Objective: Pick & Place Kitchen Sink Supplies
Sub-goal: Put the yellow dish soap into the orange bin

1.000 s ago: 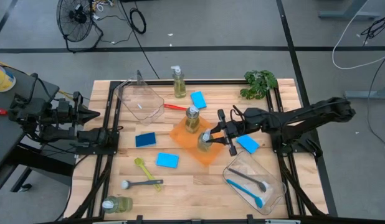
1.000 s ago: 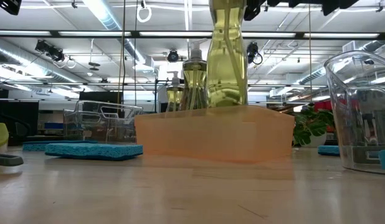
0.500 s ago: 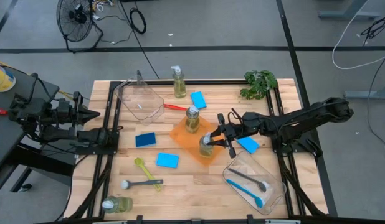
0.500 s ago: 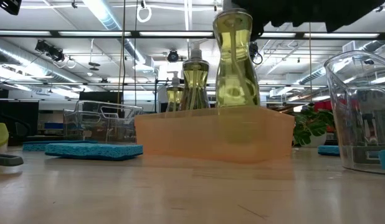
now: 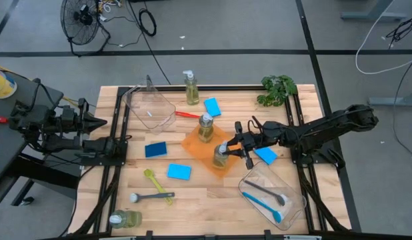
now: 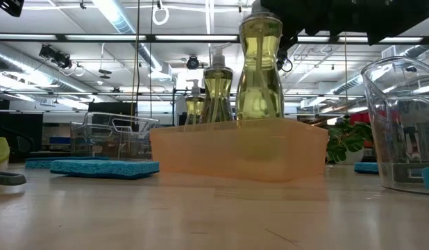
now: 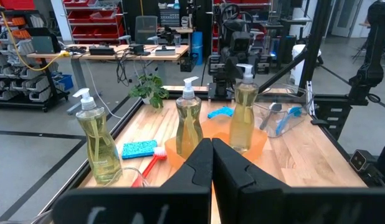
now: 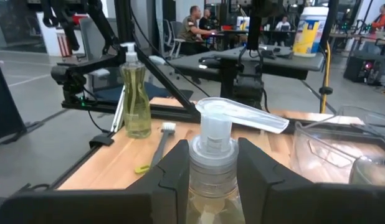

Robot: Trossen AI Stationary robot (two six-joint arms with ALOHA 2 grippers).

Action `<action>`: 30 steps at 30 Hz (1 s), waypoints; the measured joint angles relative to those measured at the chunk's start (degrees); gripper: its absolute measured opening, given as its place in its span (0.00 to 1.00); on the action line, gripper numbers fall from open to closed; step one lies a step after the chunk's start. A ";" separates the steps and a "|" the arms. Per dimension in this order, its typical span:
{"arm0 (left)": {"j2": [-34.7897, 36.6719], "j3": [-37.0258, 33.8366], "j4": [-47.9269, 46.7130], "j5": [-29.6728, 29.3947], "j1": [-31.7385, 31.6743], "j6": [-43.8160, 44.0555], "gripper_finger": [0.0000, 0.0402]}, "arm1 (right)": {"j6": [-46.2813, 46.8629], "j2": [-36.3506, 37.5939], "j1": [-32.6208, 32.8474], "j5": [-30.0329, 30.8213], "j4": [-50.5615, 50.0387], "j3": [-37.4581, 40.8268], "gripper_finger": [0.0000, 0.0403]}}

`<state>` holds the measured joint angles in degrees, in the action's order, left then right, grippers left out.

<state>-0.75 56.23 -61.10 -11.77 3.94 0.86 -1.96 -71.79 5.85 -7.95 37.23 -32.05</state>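
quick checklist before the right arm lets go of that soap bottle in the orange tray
1. Right hand closed on the held bottle at its neck: ok.
2. Bottle upright: ok, low view.
3. Bottle base inside the orange tray: ok; resting on its floor: cannot tell.
4. Gap to the second bottle in the tray: ok, apart.
5. Left hand shut, parked off the table's left edge: ok.
6. Blue sponge under the right arm, clear of the retreat path: cannot tell.
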 joint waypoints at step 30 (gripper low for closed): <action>0.00 0.00 -0.02 0.01 0.00 0.01 0.01 | -1.53 0.00 1.51 -0.58 -0.13 0.00 0.24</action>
<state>-0.75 56.23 -61.12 -11.76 3.94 0.86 -3.49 -71.79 7.35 -8.53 37.09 -32.05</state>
